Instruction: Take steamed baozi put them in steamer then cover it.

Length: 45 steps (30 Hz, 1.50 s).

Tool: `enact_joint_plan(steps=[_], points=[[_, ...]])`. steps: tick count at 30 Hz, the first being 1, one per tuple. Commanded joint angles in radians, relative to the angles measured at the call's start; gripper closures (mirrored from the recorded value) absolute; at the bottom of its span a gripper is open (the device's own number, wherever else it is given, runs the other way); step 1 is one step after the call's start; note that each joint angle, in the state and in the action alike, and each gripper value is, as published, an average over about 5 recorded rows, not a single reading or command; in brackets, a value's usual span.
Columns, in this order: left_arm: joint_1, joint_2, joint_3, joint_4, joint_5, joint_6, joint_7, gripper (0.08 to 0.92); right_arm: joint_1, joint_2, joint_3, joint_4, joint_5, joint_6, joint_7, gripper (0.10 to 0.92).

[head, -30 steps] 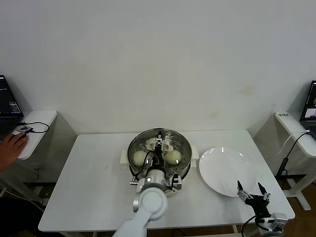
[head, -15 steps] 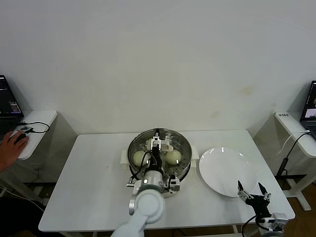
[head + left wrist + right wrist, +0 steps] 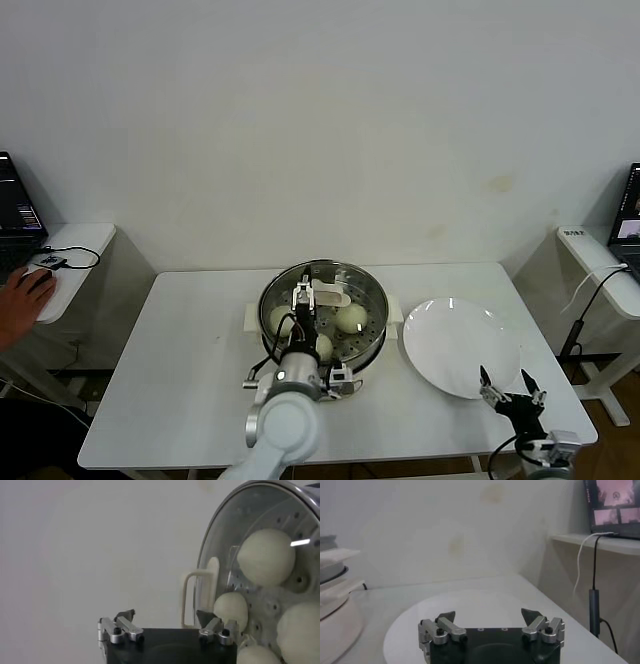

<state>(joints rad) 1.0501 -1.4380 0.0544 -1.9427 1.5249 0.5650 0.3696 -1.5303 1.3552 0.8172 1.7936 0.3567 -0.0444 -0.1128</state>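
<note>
Far left, off the surface (image 3: 180, 340): a person's hand (image 3: 22, 295) on a side shelf (image 3: 75, 245), cut by the frame edge; a dark laptop (image 3: 15, 215) behind it, only partly in frame.

Centre-left: left gripper (image 3: 303, 296) over the left part of the steamer (image 3: 322, 310), fingers spread wide, nothing between them. Confirmed in the left wrist view: left gripper (image 3: 165, 621) with both fingertips apart and empty, just beside the steamer (image 3: 220, 545) rim and the cream handle of the cover. Left arm body covers the near rim and part of the base in the head view.

Steamer upright on the surface, centre. Steamed baozi (image 3: 350, 318) inside on the perforated tray; three made out from the head, four (image 3: 265, 556) partly in the wrist view, two of those cut off at the frame edge. Cream oblong handle of the cover (image 3: 330, 296) visible above the buns; glass itself hard to make out, so seating of the cover on the rim not determinable.

Right of centre: white plate (image 3: 462, 345), just beside the steamer, bare.

Far right: right gripper (image 3: 509, 385) near the front edge, at the plate's near rim, fingers open and empty; same in the right wrist view (image 3: 489, 621), plate (image 3: 470, 605) ahead. Second laptop (image 3: 630, 215) at the right, cut off.
</note>
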Motion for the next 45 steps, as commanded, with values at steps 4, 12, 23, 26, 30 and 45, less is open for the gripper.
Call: enact_joint_plan(steps=[4, 12, 23, 26, 30, 45], points=[[0.084, 0.028, -0.053, -0.126, -0.022, -0.002, 0.002, 0.177, -0.002, 0.003, -0.007, 0.0, -0.004, 0.002, 0.001, 0.203], [0.152, 0.119, -0.188, -0.235, -0.153, -0.011, -0.115, 0.177, -0.031, -0.01, -0.034, 0.053, 0.009, -0.008, 0.003, 0.203], [0.323, 0.144, -0.658, -0.198, -1.032, -0.348, -0.469, 0.177, -0.06, -0.113, -0.143, 0.134, -0.006, -0.017, 0.015, 0.203], [0.437, 0.129, -0.708, -0.155, -1.19, -0.483, -0.538, 0.177, -0.062, -0.121, -0.133, 0.138, -0.001, 0.006, 0.014, 0.203], [0.571, 0.105, -0.719, -0.124, -1.301, -0.57, -0.574, 0.177, -0.07, -0.119, -0.117, 0.143, 0.004, 0.027, 0.017, 0.203], [0.716, 0.054, -0.667, -0.17, -1.441, -0.482, -0.519, 0.177, -0.151, -0.122, -0.171, 0.256, -0.026, -0.145, 0.065, 0.203]])
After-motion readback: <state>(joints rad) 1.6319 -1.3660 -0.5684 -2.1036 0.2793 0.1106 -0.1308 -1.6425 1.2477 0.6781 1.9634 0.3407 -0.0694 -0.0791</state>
